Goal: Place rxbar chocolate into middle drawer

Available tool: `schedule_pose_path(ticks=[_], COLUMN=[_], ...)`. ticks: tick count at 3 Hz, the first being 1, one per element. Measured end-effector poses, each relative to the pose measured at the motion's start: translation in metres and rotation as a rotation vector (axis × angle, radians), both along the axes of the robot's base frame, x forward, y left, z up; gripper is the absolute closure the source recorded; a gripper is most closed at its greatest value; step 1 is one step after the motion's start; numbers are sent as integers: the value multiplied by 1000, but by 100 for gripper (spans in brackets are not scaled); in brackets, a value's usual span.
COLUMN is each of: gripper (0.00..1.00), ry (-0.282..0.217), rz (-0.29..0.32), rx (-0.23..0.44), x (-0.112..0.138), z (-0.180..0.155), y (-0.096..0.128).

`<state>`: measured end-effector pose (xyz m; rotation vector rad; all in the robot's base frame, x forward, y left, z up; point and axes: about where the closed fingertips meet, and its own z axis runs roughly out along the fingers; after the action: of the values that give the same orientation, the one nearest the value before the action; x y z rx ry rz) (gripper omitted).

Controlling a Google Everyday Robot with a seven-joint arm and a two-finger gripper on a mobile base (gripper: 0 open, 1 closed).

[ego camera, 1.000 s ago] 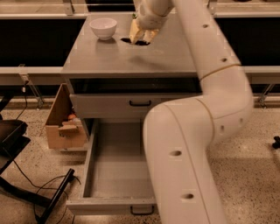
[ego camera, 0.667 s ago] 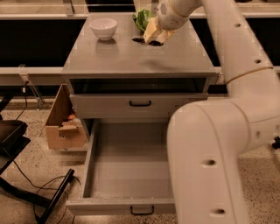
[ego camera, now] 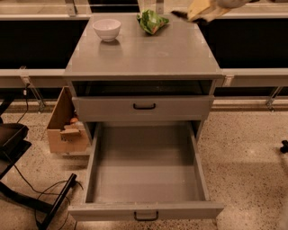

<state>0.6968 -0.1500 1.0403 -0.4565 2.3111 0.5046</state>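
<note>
My gripper [ego camera: 200, 11] is at the top right edge of the camera view, just above the back right corner of the grey cabinet top [ego camera: 144, 54]. Its pale yellow fingers [ego camera: 202, 8] are shut on a small dark flat bar, the rxbar chocolate [ego camera: 180, 14], whose end sticks out to the left. The middle drawer [ego camera: 144, 210] is pulled fully open below, deep and grey, with a small black handle [ego camera: 146, 216]; nothing lies in it.
A white bowl [ego camera: 107, 29] and a green snack bag [ego camera: 152, 21] sit at the back of the cabinet top. The shallower drawer [ego camera: 144, 108] above is shut. A cardboard box [ego camera: 67, 126] and a black chair base [ego camera: 27, 188] stand on the floor at left.
The gripper has lifted off the cabinet top and moved right, away from the green bag. The big white arm has swung out of view, so the open drawer now shows whole.
</note>
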Motion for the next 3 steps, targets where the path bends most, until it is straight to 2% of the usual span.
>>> schedule_pose_path(ticks=[1,2,3], gripper=[100,100,100], ry=[-67,38,287], rz=[-31,22,114], rx=[-18,-90,-143], x=[-66,-99,-116], z=[33,-28,-154], y=[-20,-9,13])
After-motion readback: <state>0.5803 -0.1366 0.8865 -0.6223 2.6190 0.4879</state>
